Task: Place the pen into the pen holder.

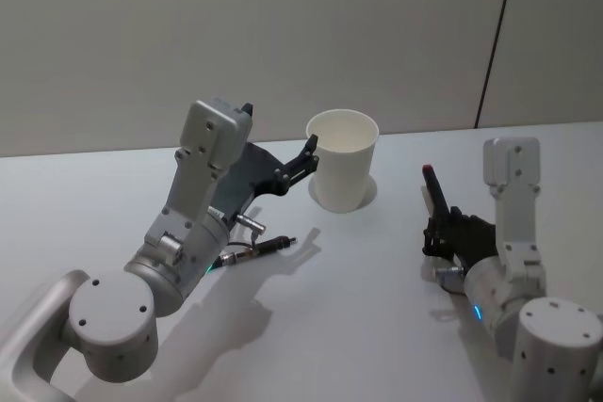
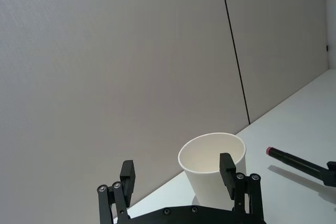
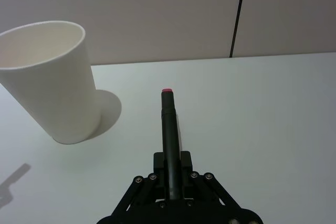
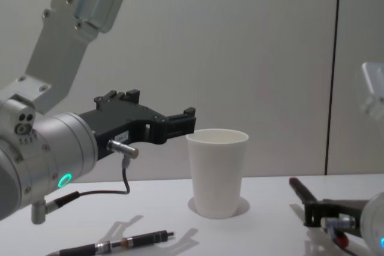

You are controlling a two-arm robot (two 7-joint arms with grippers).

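Clamping pen (image 3: 169, 129) in my right gripper (image 3: 169, 162), axis tilted up-forward; pen holder (image 3: 52, 82) ahead-left; left gripper (image 2: 177, 167) spread, just beside holder.

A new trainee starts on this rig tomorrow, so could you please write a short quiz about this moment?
1. True or false: the pen stands inside the pen holder.
2. Which gripper holds the pen? A) the left gripper B) the right gripper C) neither
3. Fill in: the left gripper's jaws, raised beside the pen holder's rim, are ____.

Key: 1 false, the pen is outside, to the holder's right. 2 B. 3 open.
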